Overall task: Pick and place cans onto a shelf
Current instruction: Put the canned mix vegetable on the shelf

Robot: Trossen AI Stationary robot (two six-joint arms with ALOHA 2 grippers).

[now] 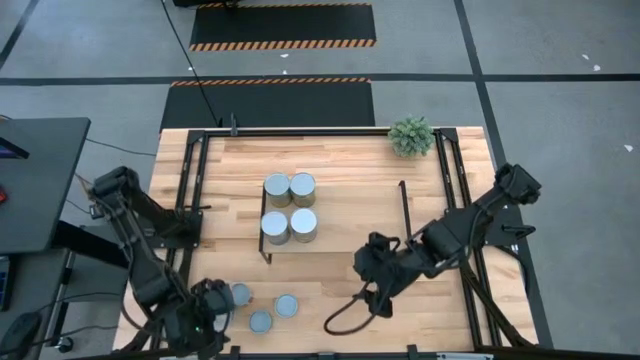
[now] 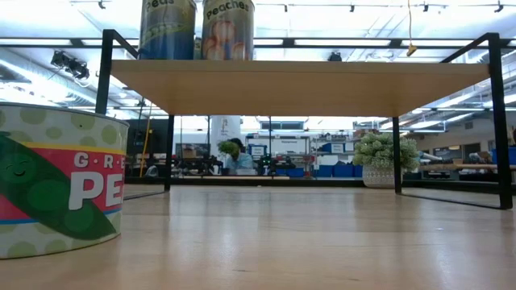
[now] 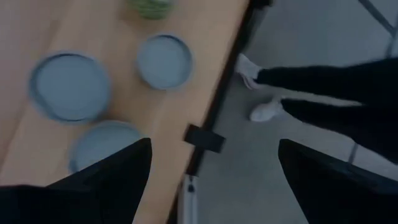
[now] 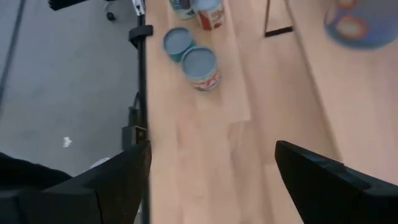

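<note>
4 wide cans (image 1: 290, 207) already sit on the shelf (image 1: 340, 215). The small blue-top cans (image 1: 263, 308) stand upright at the desk's (image 1: 440, 320) front-left, right beside the left gripper (image 1: 212, 305), fingers wide, empty. Right gripper (image 1: 372, 272) also wide, much farther off.

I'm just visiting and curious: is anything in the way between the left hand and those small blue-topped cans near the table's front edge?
Nothing visible stands in the way. The left hand is open and right beside the small cans, which stand clustered on the bare table. The four wider cans are already on the shelf, farther back.
</note>
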